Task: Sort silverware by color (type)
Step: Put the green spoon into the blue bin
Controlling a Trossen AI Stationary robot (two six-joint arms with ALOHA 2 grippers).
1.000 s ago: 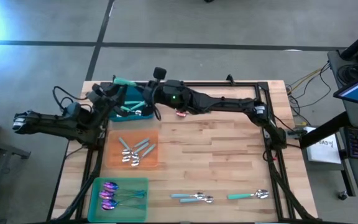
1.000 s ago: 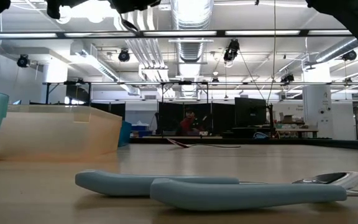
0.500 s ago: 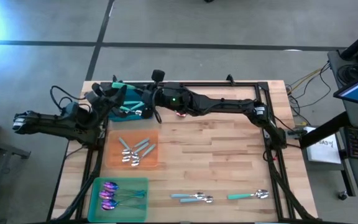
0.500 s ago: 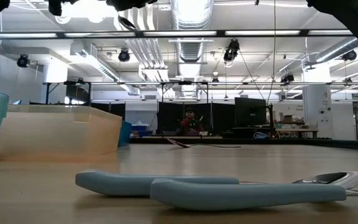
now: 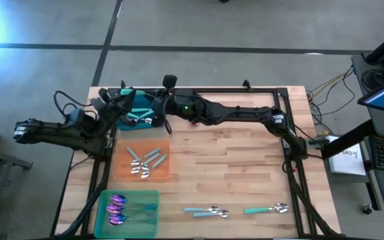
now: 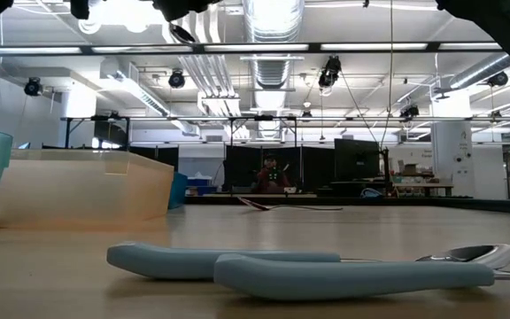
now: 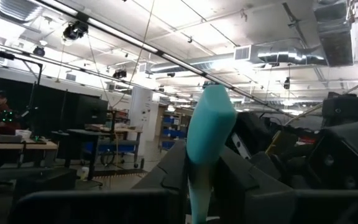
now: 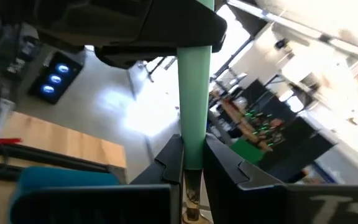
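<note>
A teal-handled utensil (image 5: 128, 91) hangs in the air over the table's far left, above the blue bin (image 5: 141, 117). Both grippers are shut on it. My left gripper (image 5: 123, 100) comes from the left, and my right gripper (image 5: 157, 107) reaches across from the right. In the blue bin lie teal-handled pieces. Silver-headed ones lie in the orange bin (image 5: 165, 175), and purple-headed ones in the green bin (image 5: 151, 220). Loose pieces lie flat near the front edge, one group (image 5: 206, 212) and one more (image 5: 267, 209). My left gripper pinches the teal handle (image 7: 197, 167) between its two fingers, a little below the handle's free end (image 7: 210, 115), which sticks out past them. The utensil is clear of the table. My right gripper pinches the same handle (image 8: 192, 148) between its two fingers. From there the handle runs straight on to the left gripper (image 8: 160, 28). Which part of the handle's length that is, I cannot tell.
A purple-headed piece (image 5: 194, 122) lies on the bare wood beside the right arm. In the low view, two pale-blue-handled pieces (image 6: 237, 262) lie in the foreground. The black frame rail (image 5: 245, 89) runs along the far edge. Bare wood fills the table's middle and right.
The teal handle's free end has sunk a little toward the blue bin, and less of it shows past the left gripper. Both arms have otherwise stayed where they were.
</note>
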